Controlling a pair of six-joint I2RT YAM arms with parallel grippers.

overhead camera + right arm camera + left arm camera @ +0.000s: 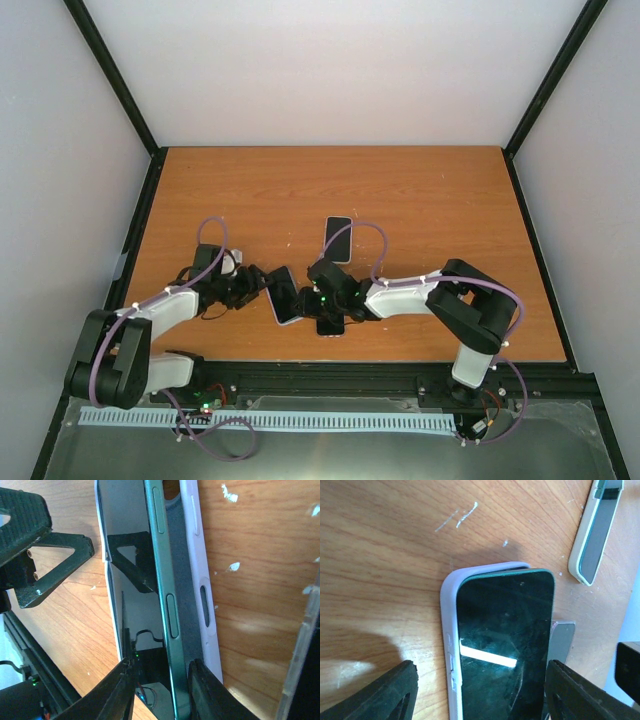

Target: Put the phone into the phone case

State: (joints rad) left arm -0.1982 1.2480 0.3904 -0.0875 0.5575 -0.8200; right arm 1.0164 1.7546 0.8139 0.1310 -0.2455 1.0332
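Low in the middle of the top view, both arms meet over the phone (pixel 506 640), which lies half inside the lilac phone case (pixel 448 630) on the wooden table (pixel 420 190). In the left wrist view its left long edge sits under the case lip. The right wrist view shows its green side rail lifted clear of the case wall, so it is tilted, not seated. The right gripper (pixel 164 686) is part open around that raised edge, one finger on the glass side and the other behind the back, though any contact sits at the very bottom of the frame. The left gripper (pixel 250 285) is released, its fingers spread to either side of the case and not plainly touching it. A second pale shell (pixel 338 238) lies apart, higher in the frame.

I judge the phone stiff, fairly heavy and slick on its glass; the case is soft and will flex at the lip. The metal rails look the safest hold, with the case pinned while the raised edge is pressed down
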